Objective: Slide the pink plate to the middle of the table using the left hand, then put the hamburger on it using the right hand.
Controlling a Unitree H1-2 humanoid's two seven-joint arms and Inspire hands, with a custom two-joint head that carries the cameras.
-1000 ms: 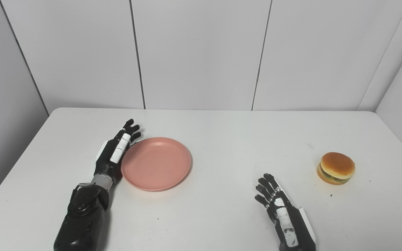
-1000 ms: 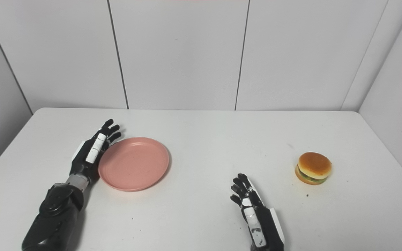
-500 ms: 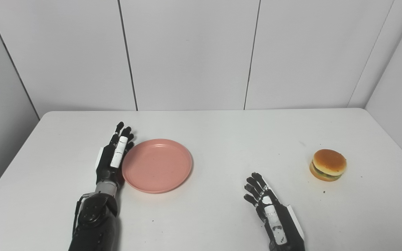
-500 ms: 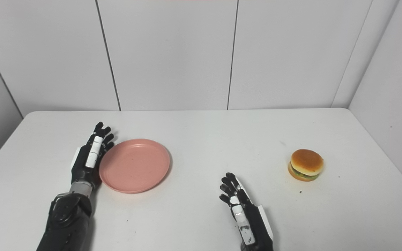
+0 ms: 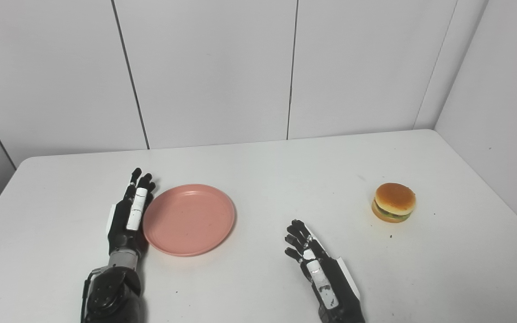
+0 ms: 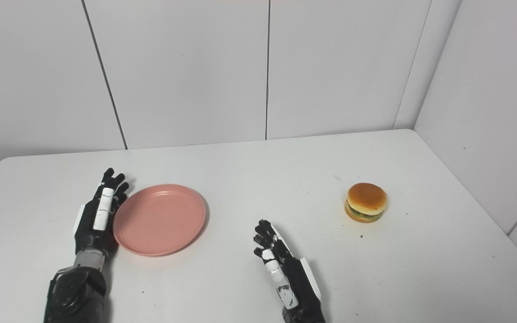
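Left hand [image 5: 128,215]: open, fingers straight, flat against the pink plate's [image 5: 189,219] left rim; we risk riding over the low lip.
Right hand [image 5: 319,264]: empty, fingers spread, waiting.
Hamburger [image 5: 394,202]: far right on table [image 5: 258,278]; we could roll it.

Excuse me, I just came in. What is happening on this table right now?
A humanoid robot is working at a white table. Its left hand, open with fingers straight, rests against the left edge of a pink plate, placed to push it sideways. The plate is empty and sits left of the table's middle. The right hand lies open on the table, holding nothing. The hamburger sits untouched on the right side.
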